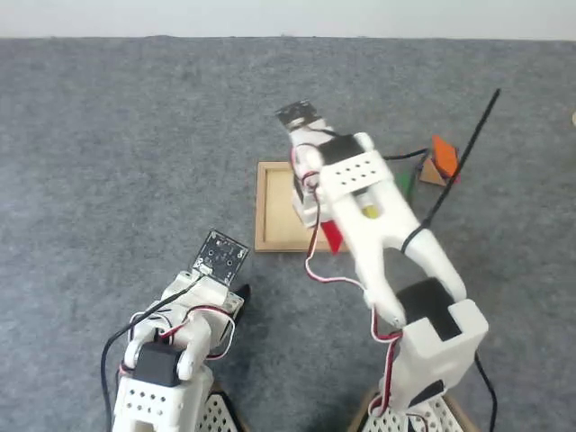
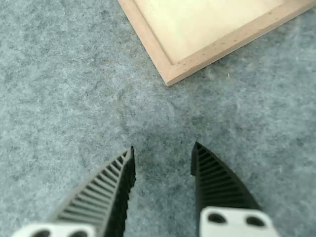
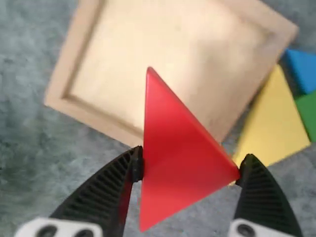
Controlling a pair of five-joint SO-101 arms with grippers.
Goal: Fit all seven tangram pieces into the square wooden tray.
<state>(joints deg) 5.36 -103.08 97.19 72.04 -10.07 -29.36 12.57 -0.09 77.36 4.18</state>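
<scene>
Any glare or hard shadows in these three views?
High view: even, diffuse light on the grey mat, no hard shadows. Left wrist view: a soft dark patch on the mat between the open left pincer and the wooden tray corner. Right wrist view: mild sheen on the red triangle in the right pincer, no blown highlight.

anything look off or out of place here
Nothing damaged. The orange piece looks propped up on other pieces beside the tray, not lying flat. The right gripper holds the red triangle.

no readable text, labels or numbers anywhere
</scene>
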